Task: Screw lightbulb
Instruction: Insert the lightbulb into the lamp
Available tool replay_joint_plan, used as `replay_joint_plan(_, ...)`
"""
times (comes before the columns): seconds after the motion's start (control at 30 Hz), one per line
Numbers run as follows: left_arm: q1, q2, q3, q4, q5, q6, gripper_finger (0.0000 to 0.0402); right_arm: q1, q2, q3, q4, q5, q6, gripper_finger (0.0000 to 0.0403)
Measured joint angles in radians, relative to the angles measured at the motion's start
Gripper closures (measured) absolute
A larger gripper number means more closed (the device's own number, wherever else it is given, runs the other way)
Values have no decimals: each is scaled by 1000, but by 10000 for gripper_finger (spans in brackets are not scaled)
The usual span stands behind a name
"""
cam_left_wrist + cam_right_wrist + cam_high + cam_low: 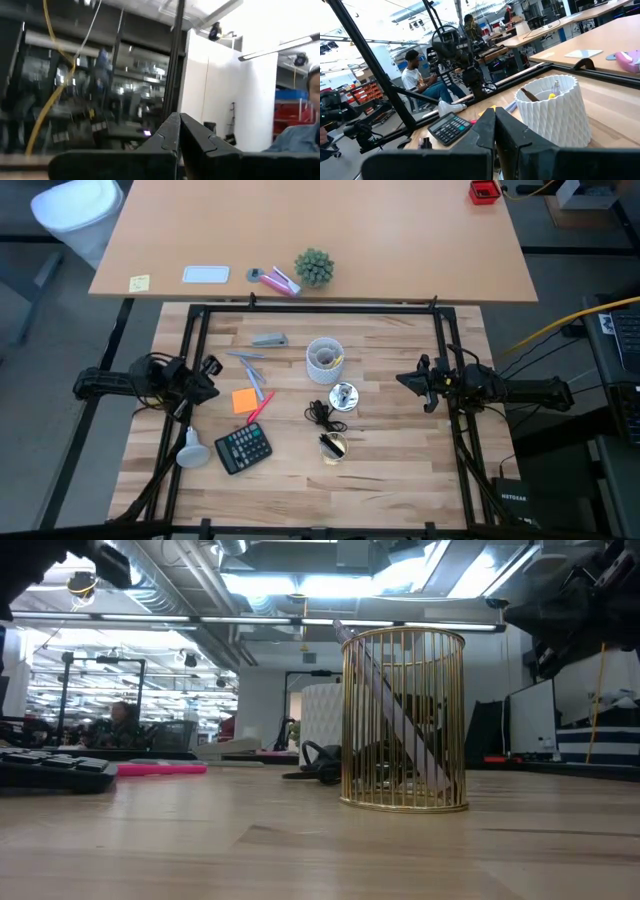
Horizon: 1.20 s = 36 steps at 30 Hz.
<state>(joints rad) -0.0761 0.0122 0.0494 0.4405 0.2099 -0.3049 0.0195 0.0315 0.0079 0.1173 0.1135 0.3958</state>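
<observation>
The wooden table carries everything. The left arm is moving at its left edge, the left gripper pressed together and holding nothing; the right arm waits at the right edge, the right gripper likewise pressed together and empty. Between them, toward the far side, stands a white ribbed cup. A black calculator lies near the left front. Just left of it, touching nothing else, the lightbulb lies on its side. An orange sticky note sits beyond the calculator. The round silver socket rests at the centre, with a gold wire basket nearer the front.
</observation>
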Motion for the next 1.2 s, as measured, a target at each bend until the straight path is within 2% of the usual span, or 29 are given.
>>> replay_joint_plan(0.23, 0, 39, 0, -45, -80, -126, 402, 0, 0, 0, 0, 0, 0, 391)
replay_joint_plan(0.47, 0, 119, 4, -31, -236, -158, 402, 0, 0, 0, 0, 0, -8, 391)
replay_joint_plan(0.6, 0, 182, 50, -28, -339, -159, 402, 0, 0, 0, 0, 13, -38, 391)
replay_joint_plan(0.77, 0, 263, 82, 119, -478, -91, 402, 0, 0, 0, 0, 27, -63, 391)
replay_joint_plan(0.9, 0, 304, 83, 136, -484, -21, 402, 0, 0, 0, 0, 27, -63, 391)
replay_joint_plan(0.97, 0, 326, 83, 118, -484, -67, 401, 0, 0, 0, 0, 27, -63, 391)
replay_joint_plan(1.03, 4, 355, 81, 179, -482, -132, 402, 0, 0, 0, 0, 27, -64, 391)
replay_joint_plan(1.13, 7, 390, 85, 308, -380, -173, 402, 0, 0, 0, 0, 28, -64, 391)
replay_joint_plan(1.2, 4, 417, 114, 302, -289, -230, 402, 0, 0, 0, 0, 28, -64, 391)
